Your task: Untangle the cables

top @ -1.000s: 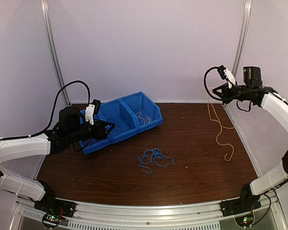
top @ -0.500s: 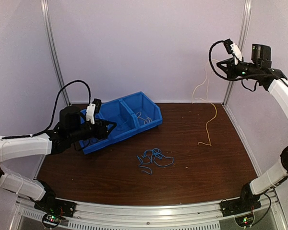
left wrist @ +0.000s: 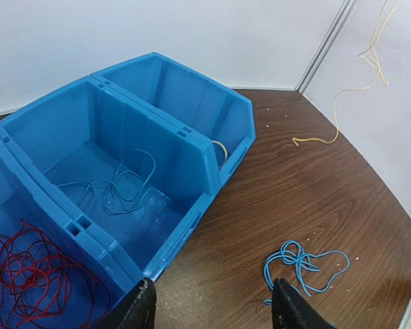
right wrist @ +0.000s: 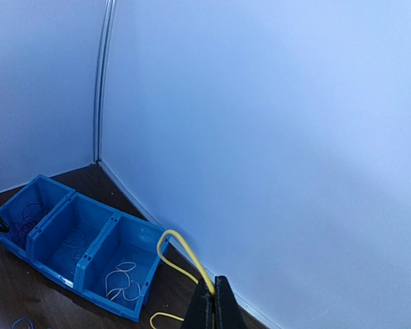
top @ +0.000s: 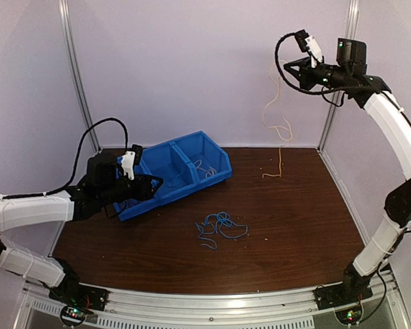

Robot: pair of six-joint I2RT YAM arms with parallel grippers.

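Note:
My right gripper [top: 286,67] is raised high at the back right and is shut on a yellow-orange cable [top: 280,161]. The cable hangs down with its end near the table. In the right wrist view the fingers [right wrist: 213,308] pinch this cable [right wrist: 185,253]; it also shows in the left wrist view [left wrist: 335,116]. A tangle of blue cable [top: 219,226] lies mid-table, just ahead of my open, empty left gripper [left wrist: 216,305]. The left gripper [top: 154,186] hovers at the front edge of a blue bin [top: 192,137].
The bin [left wrist: 212,171] has three compartments. They hold red cables [left wrist: 27,274], a blue cable [left wrist: 116,188] and a pale cable [right wrist: 123,281]. Pale walls and metal corner posts [top: 332,103] enclose the dark wooden table [top: 294,226].
My right gripper has risen and swung left with the yellow-orange cable, lifting most of it off the table. The left arm has hardly moved.

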